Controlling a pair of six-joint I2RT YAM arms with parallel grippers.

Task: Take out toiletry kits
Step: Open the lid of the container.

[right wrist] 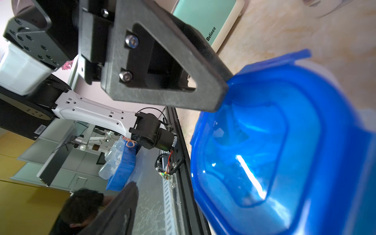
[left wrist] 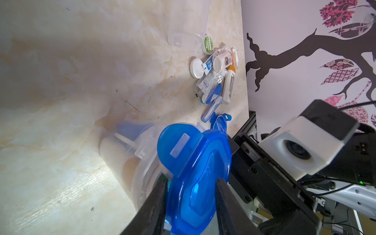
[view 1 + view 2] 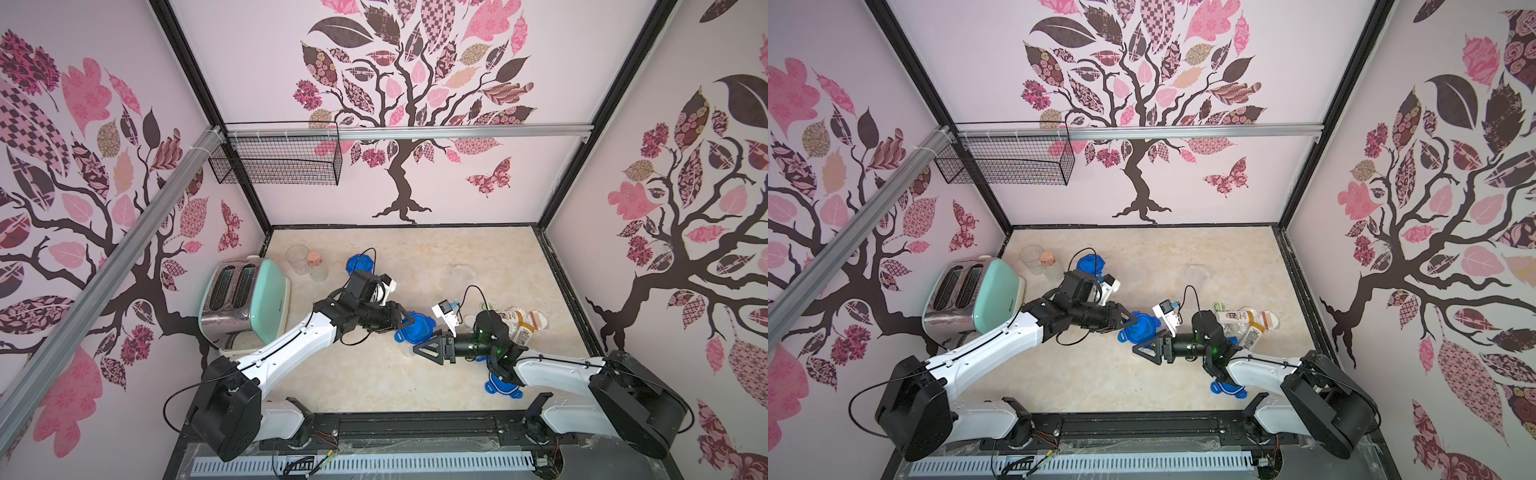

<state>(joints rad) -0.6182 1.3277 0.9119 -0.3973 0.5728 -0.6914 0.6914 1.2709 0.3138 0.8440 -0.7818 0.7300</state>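
Toiletry kits [image 2: 215, 77] are seen in 2 places. 1 set lies spilled in a loose pile on the surface [image 3: 374, 374], well apart from the lidded canister [image 2: 126, 150] and on its right-arm side. Blue and white shapes showing through that canister's clear wall are judged to be another set not yet taken out. The canister's blue lid [image 2: 195, 162] is grasped by the left gripper [image 2: 190, 180], whose fingers [image 2: 154, 203] pinch one edge of it. The right gripper [image 3: 419, 351] is held just beside the same lid, on the side facing the robot's base; its fingers are parted. 1 clip [image 2: 179, 146] of the lid appears flipped up, so the step in hand is judged to be unlatching. This is best done with the canister pinned upright by the left fingers while each latched clip is hooked from below and levered outward by 1 right fingertip. The lid should be lifted only once all 4 clips are free, otherwise the canister may be dragged or tipped. An empty canister [image 2: 187, 22] lies on the same side of the lidded canister as the pile. A loose lid [image 3: 503, 386] lies well apart from the lidded canister, toward the right arm's base.
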